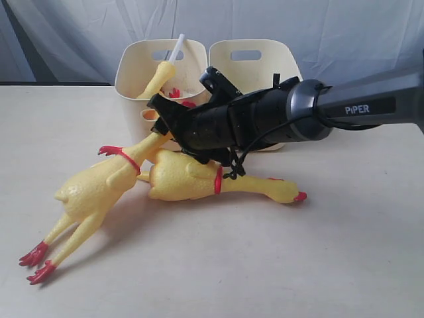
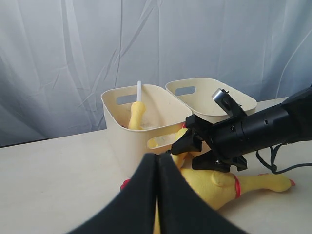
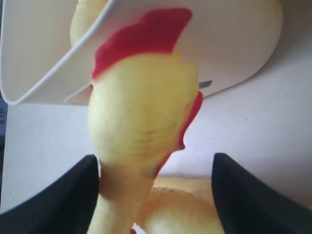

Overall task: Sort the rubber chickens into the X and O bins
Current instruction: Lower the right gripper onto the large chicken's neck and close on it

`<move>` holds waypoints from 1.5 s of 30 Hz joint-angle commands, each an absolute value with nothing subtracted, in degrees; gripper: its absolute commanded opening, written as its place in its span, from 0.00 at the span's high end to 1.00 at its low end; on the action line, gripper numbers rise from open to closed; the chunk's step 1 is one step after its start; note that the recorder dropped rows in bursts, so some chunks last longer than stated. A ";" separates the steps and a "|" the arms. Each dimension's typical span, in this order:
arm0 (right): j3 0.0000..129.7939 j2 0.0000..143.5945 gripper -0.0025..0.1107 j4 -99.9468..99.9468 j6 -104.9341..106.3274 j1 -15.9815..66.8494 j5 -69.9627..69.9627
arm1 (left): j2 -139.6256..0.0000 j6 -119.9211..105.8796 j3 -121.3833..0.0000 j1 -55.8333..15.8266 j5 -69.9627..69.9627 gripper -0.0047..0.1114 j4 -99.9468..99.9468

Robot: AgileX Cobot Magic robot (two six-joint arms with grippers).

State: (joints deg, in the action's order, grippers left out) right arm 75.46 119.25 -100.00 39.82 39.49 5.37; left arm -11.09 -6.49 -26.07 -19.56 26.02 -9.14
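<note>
Exterior elevated, wide; right wrist close-up; all share bins (image 1: 130, 99).

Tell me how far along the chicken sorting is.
Done: the neck piece with the white tube leans in the left bin. In hand: the right gripper is open around the head of one whole chicken, not gripping yet. Left: that chicken and the second whole chicken lie on the table; the left gripper is shut and empty.

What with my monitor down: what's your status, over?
Right gripper open around a chicken's head, close to a bin. Left gripper shut, empty, standing off. Second chicken lies against the first, under the arm.
</note>
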 commanded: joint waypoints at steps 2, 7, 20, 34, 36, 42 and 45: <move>77.91 120.74 0.42 -99.95 39.86 39.46 5.82 | -10.63 -6.55 -25.89 -19.56 25.90 0.96 -9.56; 79.11 121.49 0.43 -99.95 39.74 39.46 5.39 | -10.63 -6.55 -25.89 -19.56 25.90 0.96 -9.56; 79.11 121.49 0.51 -99.95 39.74 39.46 5.00 | -10.63 -6.55 -25.89 -19.56 25.90 0.96 -9.56; 79.11 121.49 0.98 -99.95 39.74 39.46 5.40 | -10.63 -6.55 -25.89 -19.56 25.90 0.96 -9.45; 79.11 121.49 0.99 -99.95 39.74 39.46 5.49 | -10.63 -6.55 -25.89 -19.56 25.90 0.96 -9.45; 79.11 121.49 0.99 -99.95 39.74 39.46 7.23 | -10.63 -6.55 -25.89 -19.56 26.02 0.96 -9.45; 79.11 121.49 0.99 -99.95 39.74 39.46 8.62 | -10.63 -6.55 -25.89 -19.56 26.02 0.96 -9.45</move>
